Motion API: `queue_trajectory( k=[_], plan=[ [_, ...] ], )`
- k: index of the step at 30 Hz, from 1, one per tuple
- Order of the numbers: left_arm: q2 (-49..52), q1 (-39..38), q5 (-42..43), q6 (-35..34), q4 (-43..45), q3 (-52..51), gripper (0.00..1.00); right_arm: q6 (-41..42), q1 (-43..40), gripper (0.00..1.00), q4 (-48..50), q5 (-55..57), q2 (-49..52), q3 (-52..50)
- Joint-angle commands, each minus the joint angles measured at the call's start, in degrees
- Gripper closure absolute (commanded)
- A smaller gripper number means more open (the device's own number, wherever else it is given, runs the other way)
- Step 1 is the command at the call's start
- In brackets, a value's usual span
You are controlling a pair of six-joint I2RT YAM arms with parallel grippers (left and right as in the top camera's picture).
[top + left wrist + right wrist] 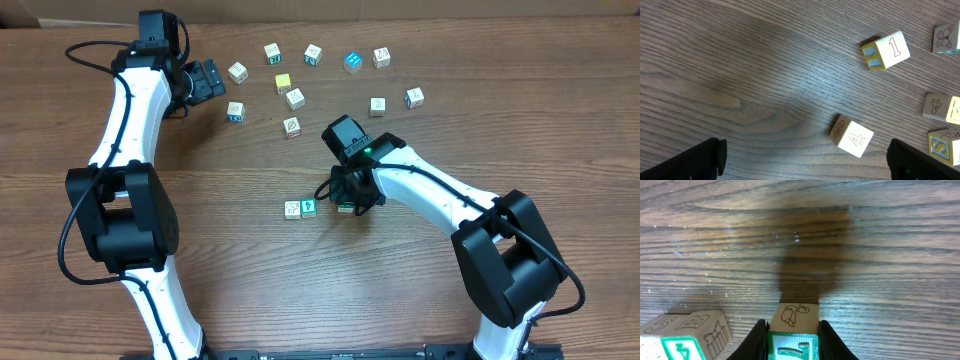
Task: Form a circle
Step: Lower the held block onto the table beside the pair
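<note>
While the right gripper (793,341) clamps the turtle block (794,316) between its fingers, the green 4 block (308,207) lies just left of it; left gripper (220,82) spread wide.

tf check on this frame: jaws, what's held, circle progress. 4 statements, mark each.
1. The right jaws are shut on the turtle block. True.
2. The left jaws hold a block. False: they stand wide open, gripping nothing.
3. The green 4 block and a tan block sit side by side next to the turtle block. True.
4. The blocks already form a circle. False: most, such as the blue block, lie scattered over the far part of the table.
</note>
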Motion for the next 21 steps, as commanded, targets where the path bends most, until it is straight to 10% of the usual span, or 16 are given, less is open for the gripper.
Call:
queue_trajectory(
  k=[1, 16, 21],
  plan=[
    [-0.33, -0.42, 0.39, -1.18, 0.0, 0.74, 0.0, -0.04, 0.33, 0.79, 0.57, -1.95, 0.17, -0.26],
    [-0.33, -0.42, 0.39, -1.18, 0.0, 0.74, 0.0, -0.04, 0.33, 0.78, 1.2, -5.01, 0.17, -0.26],
    [-0.33, -0.42, 0.39, -1.18, 0.0, 0.74, 0.0, -0.07, 0.33, 0.64, 1.25, -4.52, 0.17, -0.26]
  ],
)
